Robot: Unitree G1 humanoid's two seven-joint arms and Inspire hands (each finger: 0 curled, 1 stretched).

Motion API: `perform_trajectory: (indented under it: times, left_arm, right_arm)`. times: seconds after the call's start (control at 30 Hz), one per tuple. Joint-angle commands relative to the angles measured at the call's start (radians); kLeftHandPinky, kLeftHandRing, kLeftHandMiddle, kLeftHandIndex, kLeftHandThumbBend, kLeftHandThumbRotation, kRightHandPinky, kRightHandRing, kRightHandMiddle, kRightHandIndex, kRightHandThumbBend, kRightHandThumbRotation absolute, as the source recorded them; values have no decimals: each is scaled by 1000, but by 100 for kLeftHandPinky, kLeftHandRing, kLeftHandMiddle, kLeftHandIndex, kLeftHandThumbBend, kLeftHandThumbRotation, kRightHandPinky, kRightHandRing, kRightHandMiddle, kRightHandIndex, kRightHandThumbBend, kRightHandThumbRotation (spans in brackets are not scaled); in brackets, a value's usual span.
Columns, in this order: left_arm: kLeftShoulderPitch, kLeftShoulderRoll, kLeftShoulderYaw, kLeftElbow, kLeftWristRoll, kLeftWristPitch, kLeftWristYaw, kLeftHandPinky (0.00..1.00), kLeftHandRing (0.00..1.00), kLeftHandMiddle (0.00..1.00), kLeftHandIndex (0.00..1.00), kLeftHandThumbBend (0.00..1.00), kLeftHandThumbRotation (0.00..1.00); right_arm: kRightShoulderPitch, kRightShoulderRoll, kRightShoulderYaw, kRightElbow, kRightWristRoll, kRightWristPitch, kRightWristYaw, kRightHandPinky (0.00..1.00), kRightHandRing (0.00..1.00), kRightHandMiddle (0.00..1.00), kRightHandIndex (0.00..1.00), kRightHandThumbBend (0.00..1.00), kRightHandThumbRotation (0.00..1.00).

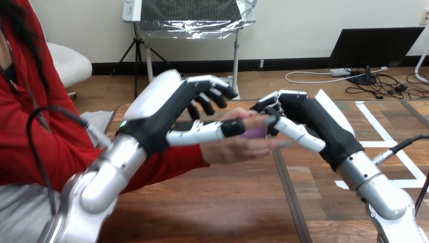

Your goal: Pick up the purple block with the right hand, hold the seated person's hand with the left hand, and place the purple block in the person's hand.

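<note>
The purple block lies on the person's hand, which reaches in from the left over the middle of the wooden table. My right hand comes in from the right. Its curled fingers and thumb close on the block's right end. My left hand sits over the person's hand near the wrist. Its thumb lies along the near side and its fingers curl over the far side. Much of the block is hidden by both hands.
The person's red sleeve runs from the left edge to the wrist. White tape lines mark the table at the right. A dark seam crosses the tabletop toward me.
</note>
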Motion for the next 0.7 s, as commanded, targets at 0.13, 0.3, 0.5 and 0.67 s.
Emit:
perform_trajectory:
  times: [0.13, 0.3, 0.5, 0.67]
  left_arm:
    - [71, 14, 40, -91, -15, 10, 13, 53, 64, 69, 71, 100, 94]
    - [117, 6, 47, -103, -18, -25, 36, 54, 65, 70, 72, 100, 95]
    - [196, -36, 49, -113, -40, -75, 92, 55, 67, 71, 73, 100, 99]
    - [266, -73, 50, -116, -72, -128, 141, 56, 67, 72, 73, 100, 100]
  right_arm:
    - [-13, -1, -10, -19, 20, -25, 11, 44, 49, 55, 59, 84, 100]
    - [1, -1, -14, -30, 21, -13, 12, 44, 49, 55, 59, 84, 100]
    - [23, 1, -17, -37, 31, -11, 16, 45, 49, 55, 59, 84, 100]
    - [48, 8, -20, -53, 53, -1, 26, 44, 50, 56, 60, 83, 100]
